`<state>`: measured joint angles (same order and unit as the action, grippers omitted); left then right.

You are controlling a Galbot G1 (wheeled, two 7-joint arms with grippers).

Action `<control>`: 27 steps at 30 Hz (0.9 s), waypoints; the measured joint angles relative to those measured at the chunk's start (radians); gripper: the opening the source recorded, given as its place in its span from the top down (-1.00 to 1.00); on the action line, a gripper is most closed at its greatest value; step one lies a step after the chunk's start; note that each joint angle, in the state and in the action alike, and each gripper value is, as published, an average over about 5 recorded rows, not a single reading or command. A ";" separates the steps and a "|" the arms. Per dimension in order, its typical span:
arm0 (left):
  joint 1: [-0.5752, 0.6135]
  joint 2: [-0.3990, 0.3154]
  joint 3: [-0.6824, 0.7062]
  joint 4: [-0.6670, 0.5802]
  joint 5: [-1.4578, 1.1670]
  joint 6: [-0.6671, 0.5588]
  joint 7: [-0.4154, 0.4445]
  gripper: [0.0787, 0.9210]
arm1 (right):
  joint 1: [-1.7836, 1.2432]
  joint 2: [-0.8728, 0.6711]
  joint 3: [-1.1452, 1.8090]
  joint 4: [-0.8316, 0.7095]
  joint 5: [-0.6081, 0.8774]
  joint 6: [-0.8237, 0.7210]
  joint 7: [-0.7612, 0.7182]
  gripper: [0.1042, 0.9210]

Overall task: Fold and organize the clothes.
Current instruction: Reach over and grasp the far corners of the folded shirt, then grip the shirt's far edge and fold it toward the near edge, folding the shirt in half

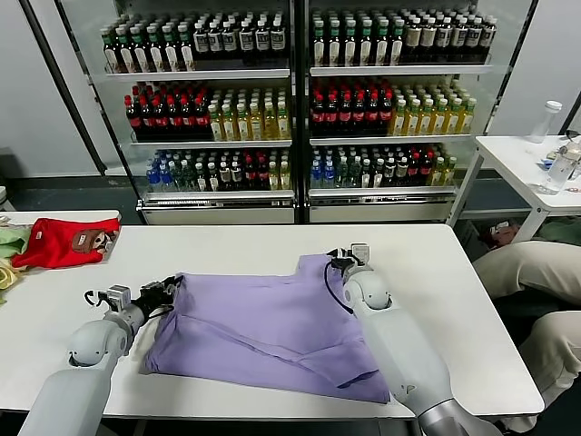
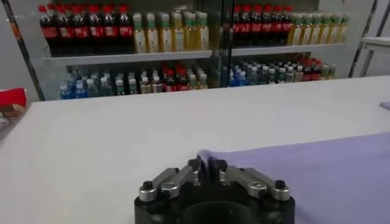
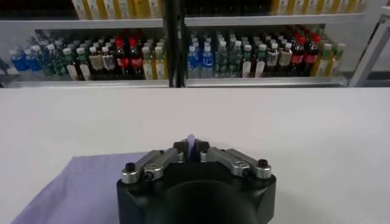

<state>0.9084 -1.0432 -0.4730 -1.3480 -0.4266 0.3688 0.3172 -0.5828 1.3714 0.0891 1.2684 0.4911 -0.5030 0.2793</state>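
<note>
Both grippers, left (image 1: 168,292) and right (image 1: 338,264), pinch the soft lavender T-shirt (image 1: 263,327) (fingers together).

Lavender T-shirt (image 1: 272,331): near right corner lay in view beside right arm (image 1: 399,350); printed side did not show. Left wrist view cut the shirt (image 2: 317,176) off at frame edge; right wrist view did likewise (image 3: 79,189). Red garment (image 1: 64,241) on far left table: small motif too small to read. Green and yellow cloth (image 1: 7,245) cropped by picture edge. Bottle labels on shelves (image 1: 209,118) illegible
</note>
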 measured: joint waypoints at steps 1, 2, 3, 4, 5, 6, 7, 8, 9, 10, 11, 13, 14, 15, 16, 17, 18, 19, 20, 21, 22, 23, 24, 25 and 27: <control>0.004 0.002 -0.001 -0.006 -0.008 -0.003 -0.005 0.98 | -0.012 -0.010 0.001 0.028 0.002 0.000 0.002 0.95; 0.010 0.006 -0.003 -0.015 -0.019 -0.006 -0.010 0.98 | -0.025 -0.021 0.002 0.059 0.005 0.000 0.004 0.95; 0.017 0.010 -0.005 -0.026 -0.030 -0.009 -0.016 0.98 | -0.039 -0.034 0.004 0.092 0.009 -0.001 0.007 0.95; 0.025 0.015 -0.008 -0.038 -0.043 -0.013 -0.022 0.98 | -0.054 -0.047 0.007 0.125 0.015 -0.003 0.011 0.95; 0.034 0.020 -0.011 -0.053 -0.057 -0.018 -0.028 0.98 | -0.071 -0.061 0.011 0.160 0.021 -0.005 0.014 0.95; 0.045 0.027 -0.015 -0.069 -0.070 -0.023 -0.033 0.98 | -0.089 -0.076 0.015 0.195 0.028 -0.007 0.018 0.95; 0.057 0.033 -0.019 -0.086 -0.082 -0.028 -0.038 0.98 | -0.107 -0.091 0.020 0.229 0.036 -0.010 0.022 0.95; 0.071 0.039 -0.023 -0.105 -0.093 -0.033 -0.043 0.98 | -0.127 -0.105 0.025 0.262 0.042 -0.012 0.025 0.95; 0.086 0.045 -0.027 -0.123 -0.104 -0.039 -0.047 0.98 | -0.148 -0.120 0.031 0.296 0.049 -0.015 0.028 0.95; 0.101 0.050 -0.031 -0.141 -0.113 -0.044 -0.051 0.98 | -0.169 -0.134 0.037 0.329 0.054 -0.017 0.031 0.95; 0.117 0.055 -0.036 -0.160 -0.121 -0.049 -0.055 0.98 | -0.191 -0.147 0.043 0.361 0.059 -0.018 0.033 0.95; 0.149 0.061 -0.046 -0.194 -0.136 -0.060 -0.061 0.98 | -0.237 -0.172 0.055 0.424 0.066 -0.022 0.036 0.95; 0.166 0.063 -0.051 -0.211 -0.142 -0.066 -0.063 0.98 | -0.260 -0.184 0.062 0.454 0.069 -0.023 0.038 0.95; 0.183 0.065 -0.056 -0.226 -0.146 -0.072 -0.065 0.98 | -0.284 -0.195 0.068 0.483 0.072 -0.024 0.039 0.95; 0.201 0.066 -0.061 -0.240 -0.150 -0.078 -0.066 0.98 | -0.308 -0.206 0.075 0.512 0.074 -0.025 0.040 0.95; 0.219 0.067 -0.066 -0.254 -0.153 -0.085 -0.068 0.98 | -0.332 -0.217 0.082 0.540 0.077 -0.025 0.041 0.95; 0.237 0.068 -0.071 -0.266 -0.156 -0.092 -0.069 0.98 | -0.355 -0.227 0.088 0.566 0.079 -0.026 0.042 0.95; 0.254 0.068 -0.076 -0.276 -0.158 -0.099 -0.070 0.98 | -0.378 -0.237 0.094 0.591 0.081 -0.027 0.043 0.95; 0.271 0.067 -0.081 -0.285 -0.160 -0.106 -0.071 0.98 | -0.400 -0.246 0.099 0.615 0.083 -0.027 0.045 0.95; 0.286 0.067 -0.086 -0.292 -0.161 -0.113 -0.073 0.98 | -0.421 -0.254 0.104 0.637 0.084 -0.027 0.046 0.95; 0.299 0.066 -0.090 -0.298 -0.163 -0.119 -0.075 0.98 | -0.440 -0.261 0.107 0.657 0.085 -0.027 0.047 0.95; 0.310 0.065 -0.094 -0.303 -0.163 -0.124 -0.076 0.98 | -0.459 -0.267 0.110 0.675 0.085 -0.027 0.047 0.95; 0.320 0.065 -0.097 -0.307 -0.164 -0.129 -0.078 0.98 | -0.477 -0.271 0.113 0.691 0.085 -0.027 0.048 0.95; 0.329 0.065 -0.101 -0.310 -0.164 -0.133 -0.079 0.98 | -0.494 -0.275 0.114 0.705 0.085 -0.027 0.048 0.95; 0.346 0.067 -0.108 -0.316 -0.163 -0.138 -0.082 0.98 | -0.523 -0.281 0.118 0.729 0.083 -0.025 0.048 0.95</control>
<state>1.2544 -0.9757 -0.5808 -1.6641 -0.5898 0.2308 0.2354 -1.1061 1.0905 0.2068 1.9972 0.5742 -0.5282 0.3271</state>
